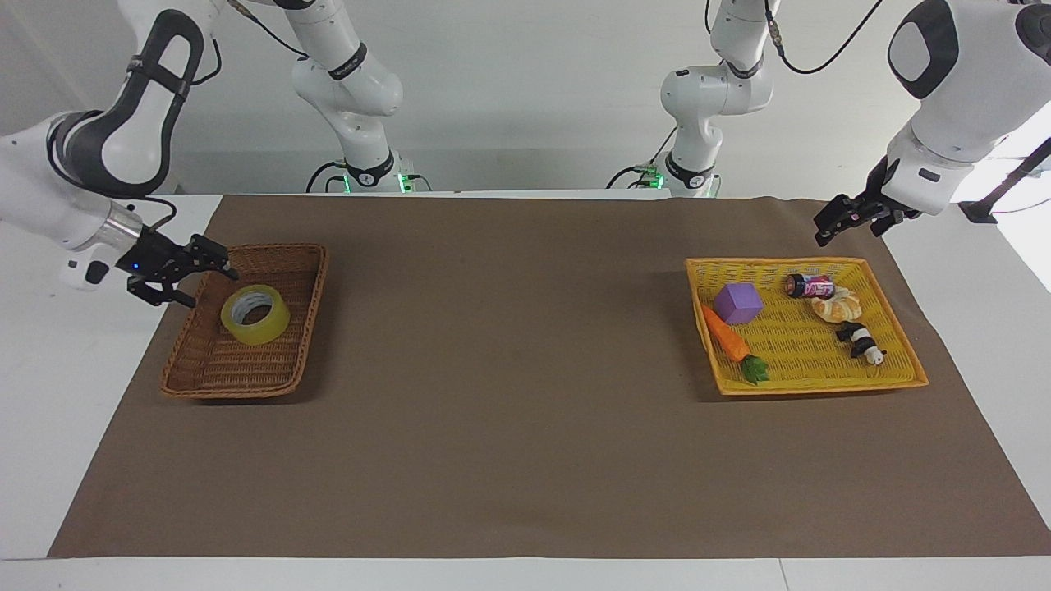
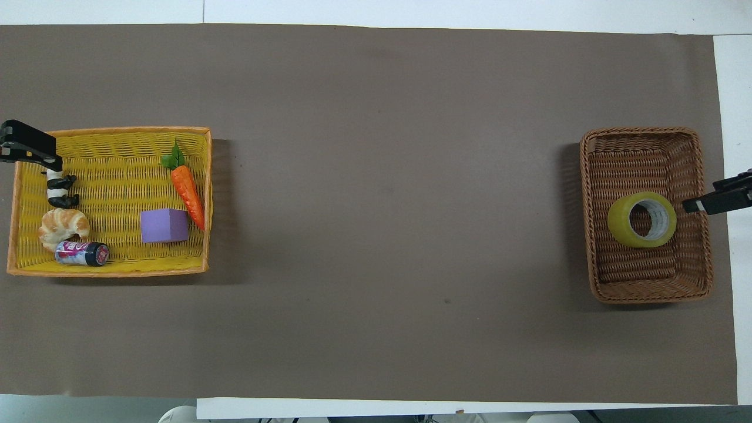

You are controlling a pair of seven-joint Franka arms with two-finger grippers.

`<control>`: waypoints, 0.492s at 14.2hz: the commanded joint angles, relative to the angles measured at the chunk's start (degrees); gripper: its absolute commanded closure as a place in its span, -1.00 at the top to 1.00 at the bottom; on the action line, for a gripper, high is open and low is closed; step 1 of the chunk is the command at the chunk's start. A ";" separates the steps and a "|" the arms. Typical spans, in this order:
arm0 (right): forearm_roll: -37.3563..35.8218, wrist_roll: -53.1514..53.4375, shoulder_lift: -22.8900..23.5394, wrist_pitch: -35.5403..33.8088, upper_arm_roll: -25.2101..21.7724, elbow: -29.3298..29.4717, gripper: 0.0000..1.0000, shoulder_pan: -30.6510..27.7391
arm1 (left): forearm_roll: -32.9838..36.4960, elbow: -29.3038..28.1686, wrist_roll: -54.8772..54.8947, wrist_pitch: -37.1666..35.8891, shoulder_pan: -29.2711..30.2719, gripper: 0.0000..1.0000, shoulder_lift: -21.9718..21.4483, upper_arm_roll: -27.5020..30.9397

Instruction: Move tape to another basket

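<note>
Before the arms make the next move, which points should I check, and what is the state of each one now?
1. Tape lies inside the brown basket: ok.
2. Right gripper is off the tape, open, at the basket's rim toward the right arm's end of the table: ok.
3. Tape rests flat on the basket floor: ok.
4. Left gripper holds nothing and waits by the yellow basket: ok, it is open.
5. Carrot, purple block, can, bread and panda are all inside the yellow basket: ok.
</note>
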 commanded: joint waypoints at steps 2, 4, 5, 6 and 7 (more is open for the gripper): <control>-6.77 18.59 -7.50 -2.13 0.40 -0.27 1.00 5.25 | 1.15 -1.56 -0.75 -0.15 -0.06 0.99 -1.44 -0.01; -9.05 28.28 -9.53 -9.05 0.48 2.69 1.00 9.11 | 1.15 -1.56 -0.75 -0.06 -0.06 0.99 -1.44 -0.09; -11.33 31.02 -9.54 -12.14 0.57 5.41 1.00 10.79 | 1.15 -1.56 -0.75 -0.06 -0.06 0.99 -1.44 -0.01; -13.26 32.44 -9.37 -14.09 0.57 8.22 1.00 12.98 | 1.15 -1.56 -0.75 -0.06 -0.06 0.99 -1.44 -0.09; -14.94 32.19 -8.32 -15.93 0.57 11.64 1.00 14.65 | 1.15 -1.56 -0.75 -0.06 -0.06 0.99 -1.44 -0.01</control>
